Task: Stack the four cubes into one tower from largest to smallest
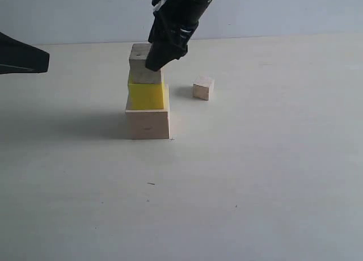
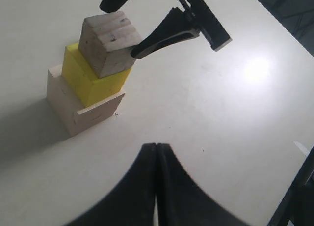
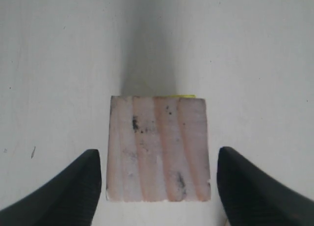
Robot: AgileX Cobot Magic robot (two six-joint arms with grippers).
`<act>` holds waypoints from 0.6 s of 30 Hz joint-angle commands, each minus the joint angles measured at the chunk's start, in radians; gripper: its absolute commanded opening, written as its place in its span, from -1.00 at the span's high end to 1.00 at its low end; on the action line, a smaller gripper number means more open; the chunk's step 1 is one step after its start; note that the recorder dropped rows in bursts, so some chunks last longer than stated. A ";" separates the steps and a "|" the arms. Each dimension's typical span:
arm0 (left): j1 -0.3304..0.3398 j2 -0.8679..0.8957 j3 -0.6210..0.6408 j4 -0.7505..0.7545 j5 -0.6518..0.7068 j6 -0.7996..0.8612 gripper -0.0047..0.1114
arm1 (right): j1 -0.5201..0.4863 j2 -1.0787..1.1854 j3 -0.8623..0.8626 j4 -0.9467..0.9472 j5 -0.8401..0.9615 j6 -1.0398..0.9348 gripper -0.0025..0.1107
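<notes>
We see the right arm (image 1: 178, 22) as a glossy black housing, rounded and bulky. We find that the right gripper (image 3: 159, 155) has matt black fingers (image 3: 73, 191) with rounded tips and fine ribbing, and a flat black bar (image 2: 213, 32) with a pale edge. The left gripper (image 2: 156, 147) has smooth black fingers (image 2: 132, 191) that flare wide toward the base. The left arm (image 1: 22, 57) shows as a plain black wedge.

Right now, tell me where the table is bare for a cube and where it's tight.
Bare: the broad table in front of the stack, and everything right of the small cube. Tight: the strip between stack and small cube, with the right tool straddling the top cube.
</notes>
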 commanded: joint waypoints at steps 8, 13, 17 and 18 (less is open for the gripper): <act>-0.002 -0.007 0.004 -0.004 -0.008 0.004 0.92 | 0.000 0.008 -0.008 0.039 -0.034 -0.007 -0.14; -0.002 -0.007 0.004 -0.002 -0.006 0.004 0.92 | 0.000 0.016 -0.008 0.039 -0.026 -0.007 0.06; -0.002 -0.007 0.004 -0.003 -0.008 0.004 0.92 | 0.000 0.016 -0.008 0.037 -0.022 -0.007 0.40; -0.002 -0.007 0.004 -0.003 -0.008 0.004 0.92 | 0.000 0.016 -0.008 0.037 -0.014 -0.007 0.50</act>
